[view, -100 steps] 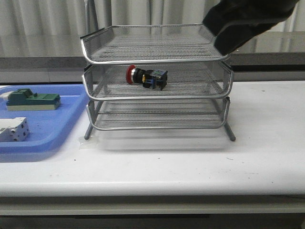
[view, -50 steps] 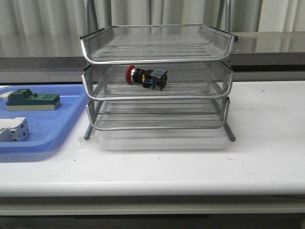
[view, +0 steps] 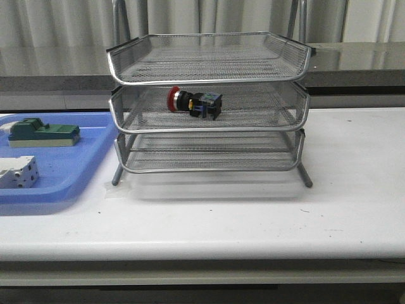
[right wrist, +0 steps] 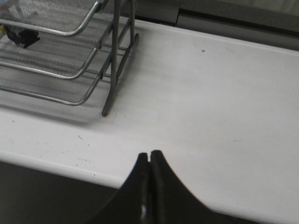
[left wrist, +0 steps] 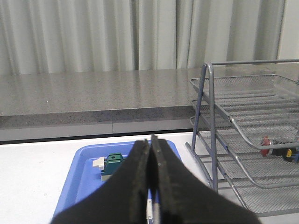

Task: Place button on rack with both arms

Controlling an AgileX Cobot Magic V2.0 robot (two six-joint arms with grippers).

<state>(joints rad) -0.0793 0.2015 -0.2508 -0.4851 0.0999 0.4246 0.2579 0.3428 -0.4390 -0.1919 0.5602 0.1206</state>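
The button [view: 193, 103] lies sideways on the rack's [view: 209, 76] middle shelf, red cap pointing left. Both grippers, left [left wrist: 151, 149] and right [right wrist: 149, 161], are pressed together, empty.

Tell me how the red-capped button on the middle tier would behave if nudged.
The button lies on its side on the rack, so its round cap may let it roll a little. Its blocky rear should probably stop that. It looks small and likely light, sliding easily on mesh.

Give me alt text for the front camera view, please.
A red-capped button lies on its side on the middle tier of a silver wire-mesh rack on a white table. A blue tray holding two small blocks sits to its left.
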